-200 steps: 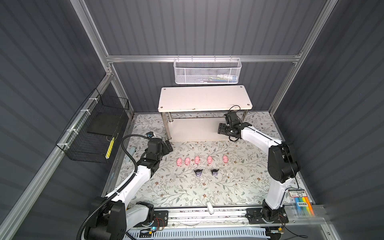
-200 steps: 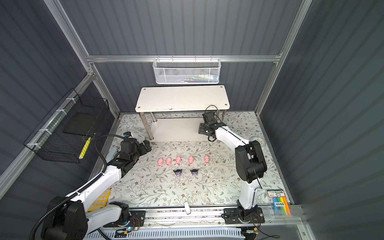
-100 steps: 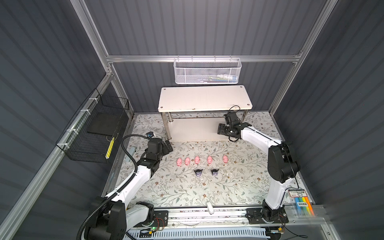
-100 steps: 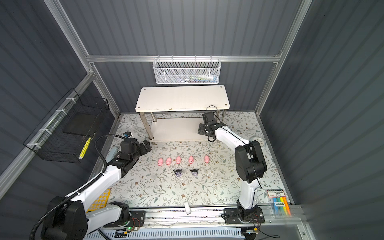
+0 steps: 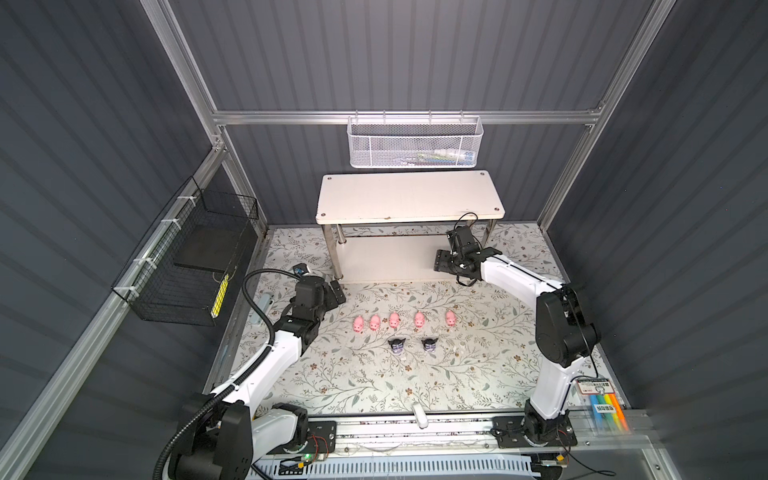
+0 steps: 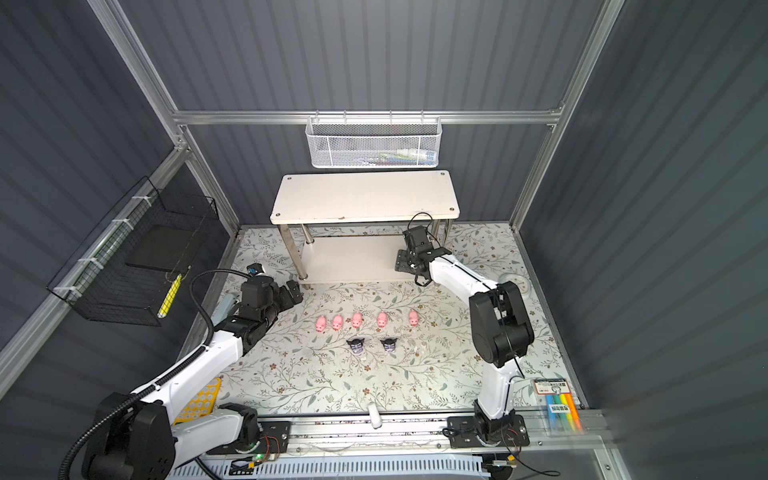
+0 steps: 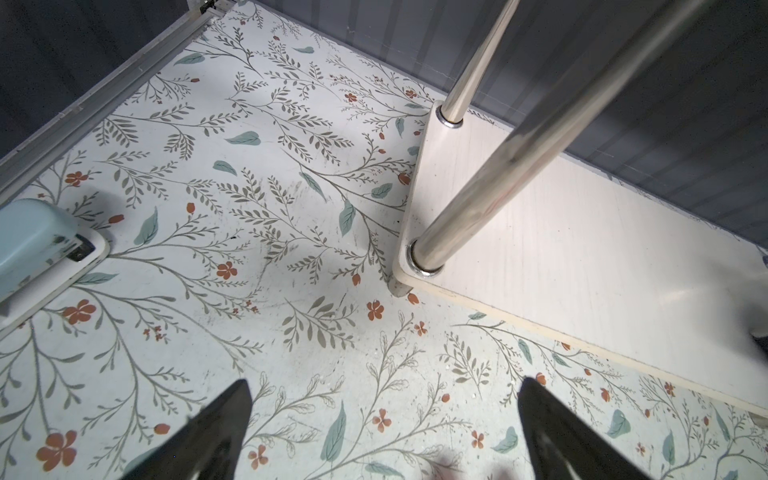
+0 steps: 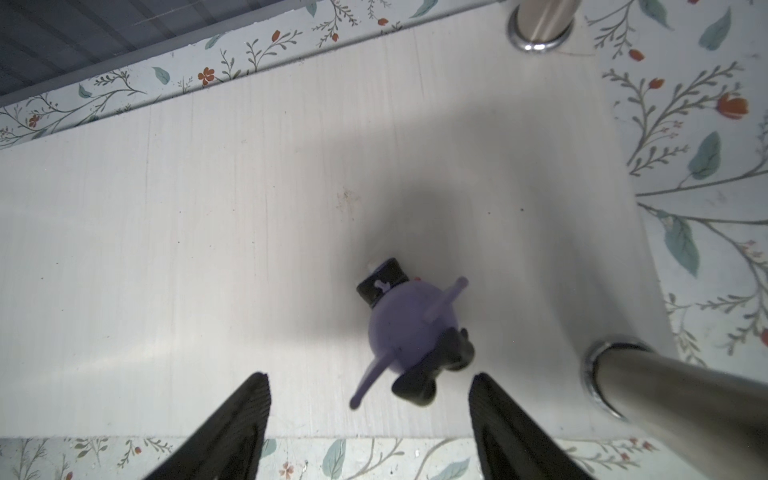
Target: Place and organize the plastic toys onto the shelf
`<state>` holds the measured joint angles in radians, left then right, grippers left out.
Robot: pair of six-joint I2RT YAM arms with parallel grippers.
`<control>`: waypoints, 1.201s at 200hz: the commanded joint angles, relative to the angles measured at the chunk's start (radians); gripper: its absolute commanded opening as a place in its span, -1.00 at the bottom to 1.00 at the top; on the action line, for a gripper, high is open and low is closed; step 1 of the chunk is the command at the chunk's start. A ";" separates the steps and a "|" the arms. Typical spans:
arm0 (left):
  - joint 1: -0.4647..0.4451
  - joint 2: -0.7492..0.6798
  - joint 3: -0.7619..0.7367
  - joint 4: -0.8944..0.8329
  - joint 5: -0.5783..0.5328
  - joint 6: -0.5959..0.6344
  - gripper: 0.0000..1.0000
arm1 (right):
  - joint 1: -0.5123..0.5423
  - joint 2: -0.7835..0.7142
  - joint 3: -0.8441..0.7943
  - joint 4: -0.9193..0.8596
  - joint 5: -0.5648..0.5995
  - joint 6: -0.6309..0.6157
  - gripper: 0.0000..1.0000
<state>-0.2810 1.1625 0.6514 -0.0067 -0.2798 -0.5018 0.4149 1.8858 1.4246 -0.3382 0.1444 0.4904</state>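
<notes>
The shelf stands at the back, its top board (image 5: 409, 197) (image 6: 365, 197) bare. My right gripper (image 5: 461, 266) (image 6: 419, 259) (image 8: 369, 378) hangs open over the right front corner of the lower board (image 8: 166, 249). A black-and-purple toy (image 8: 409, 328) rests on that board just beyond the fingertips, touching neither. Several pink pigs (image 5: 394, 320) (image 6: 356, 320) stand in a row on the floral mat. Two black-and-purple figures (image 5: 397, 345) (image 5: 429, 345) sit in front of them. My left gripper (image 5: 334, 293) (image 7: 385, 381) is open and empty over the mat, near the shelf's left front leg (image 7: 498, 178).
A white mesh basket (image 5: 415, 143) hangs on the back wall and a black wire basket (image 5: 187, 266) on the left wall. A light-blue object (image 7: 29, 241) lies at the mat's left edge. A marker pack (image 5: 604, 409) sits at the front right.
</notes>
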 commanded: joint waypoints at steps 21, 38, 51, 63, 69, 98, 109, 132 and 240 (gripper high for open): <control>-0.003 -0.008 -0.007 -0.004 -0.012 0.005 0.99 | -0.002 -0.015 0.007 -0.012 0.061 -0.076 0.56; -0.002 -0.011 -0.007 -0.006 -0.012 0.005 0.99 | -0.005 -0.015 -0.003 -0.007 0.071 -0.090 0.56; -0.003 -0.011 -0.007 -0.006 -0.012 0.005 0.99 | -0.009 -0.011 -0.007 -0.001 0.072 -0.102 0.56; -0.003 -0.010 -0.007 -0.006 -0.012 0.005 0.99 | -0.013 -0.004 -0.005 0.003 0.068 -0.119 0.56; -0.003 -0.010 -0.008 -0.006 -0.013 0.005 0.99 | -0.014 0.000 -0.006 0.009 0.063 -0.130 0.56; -0.003 -0.009 -0.007 -0.007 -0.012 0.005 0.99 | -0.015 0.023 0.013 0.021 0.060 -0.177 0.54; -0.003 -0.012 -0.007 -0.007 -0.012 0.005 0.99 | -0.018 0.030 0.018 0.025 0.056 -0.190 0.52; -0.003 -0.013 -0.007 -0.009 -0.014 0.006 0.99 | -0.019 0.051 0.036 0.022 0.051 -0.206 0.48; -0.003 -0.004 -0.004 -0.007 -0.014 0.005 0.99 | -0.022 0.089 0.059 0.010 0.076 -0.228 0.14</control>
<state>-0.2810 1.1625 0.6514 -0.0071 -0.2802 -0.5018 0.3996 1.9579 1.4574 -0.3199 0.1997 0.2661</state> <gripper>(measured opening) 0.997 0.591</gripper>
